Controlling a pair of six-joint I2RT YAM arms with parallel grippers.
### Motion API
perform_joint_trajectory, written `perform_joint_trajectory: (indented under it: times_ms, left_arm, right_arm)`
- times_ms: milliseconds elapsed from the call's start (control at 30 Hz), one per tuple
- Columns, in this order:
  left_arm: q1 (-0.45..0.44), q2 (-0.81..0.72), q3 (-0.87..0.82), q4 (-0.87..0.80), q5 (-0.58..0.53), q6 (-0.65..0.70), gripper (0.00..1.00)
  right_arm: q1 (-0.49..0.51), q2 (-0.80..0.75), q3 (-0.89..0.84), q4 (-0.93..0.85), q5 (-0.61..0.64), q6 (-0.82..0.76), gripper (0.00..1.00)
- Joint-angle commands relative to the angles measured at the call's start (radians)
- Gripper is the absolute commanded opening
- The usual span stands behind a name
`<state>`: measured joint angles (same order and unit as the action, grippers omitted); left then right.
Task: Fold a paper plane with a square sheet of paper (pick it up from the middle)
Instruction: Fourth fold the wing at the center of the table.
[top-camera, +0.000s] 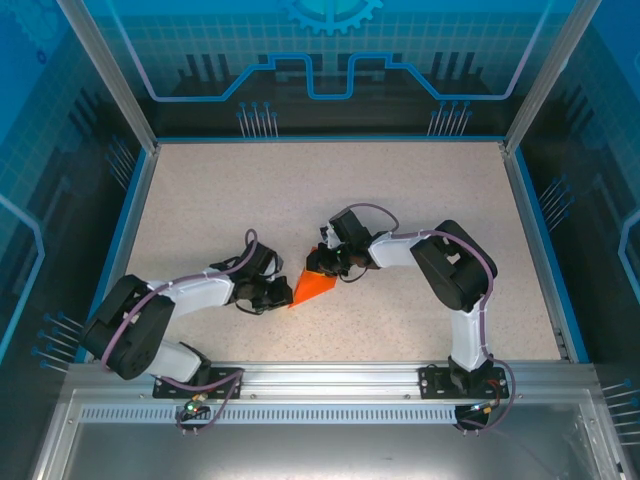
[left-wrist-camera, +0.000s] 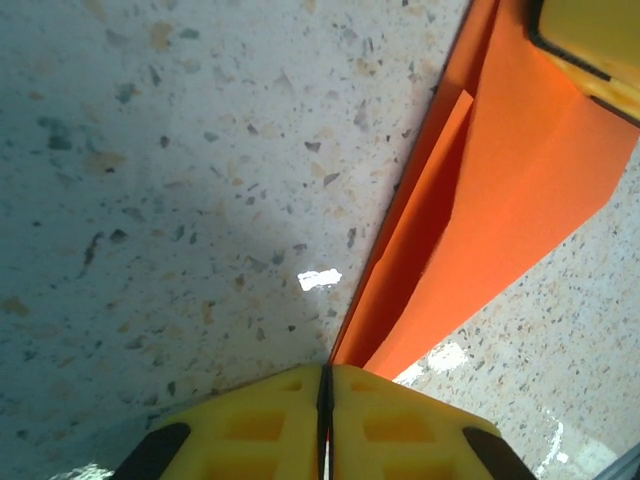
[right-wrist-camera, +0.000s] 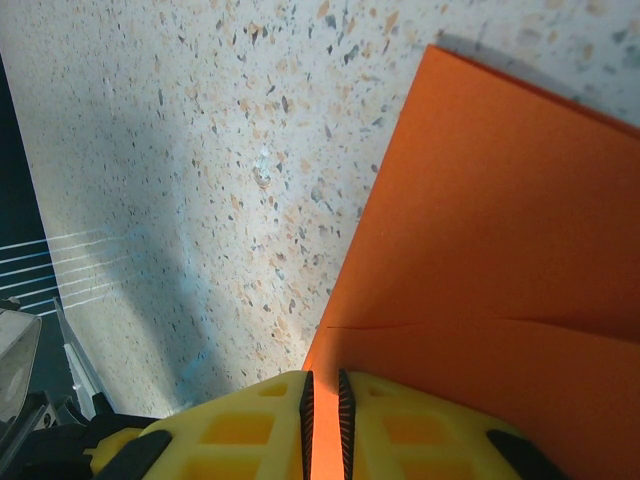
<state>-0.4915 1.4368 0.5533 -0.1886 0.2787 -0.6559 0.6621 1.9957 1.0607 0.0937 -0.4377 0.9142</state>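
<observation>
left gripper (left-wrist-camera: 328, 378) pinches the tip of a folded bright orange paper wedge (top-camera: 314, 287), right gripper (right-wrist-camera: 322, 388) clamping its edge.

White-and-black arms (top-camera: 200, 292), yellow ribbed jaws

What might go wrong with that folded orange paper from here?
The left end effector grips only the tip of the thin, folded bright orange paper sheet; it may slip out. The right end effector is clamped on another edge, so pulling apart might tear or crumple it.
</observation>
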Motion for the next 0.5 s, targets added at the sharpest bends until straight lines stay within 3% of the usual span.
perform_joint_trajectory:
  times_ms: [0,133,467]
  left_arm:
    - [-0.018,0.045,-0.009,-0.155,-0.098,-0.012,0.09]
    - [-0.023,0.010,-0.006,-0.182,-0.127,-0.014,0.09]
    - [-0.022,-0.241,0.033,-0.232,-0.102,-0.007,0.23]
  right_arm:
    - [-0.006,0.058,-0.013,-0.082,0.073,-0.034,0.18]
    - [-0.004,0.060,-0.011,-0.087,0.078,-0.033,0.18]
    - [-0.004,0.057,-0.010,-0.098,0.084,-0.036,0.18]
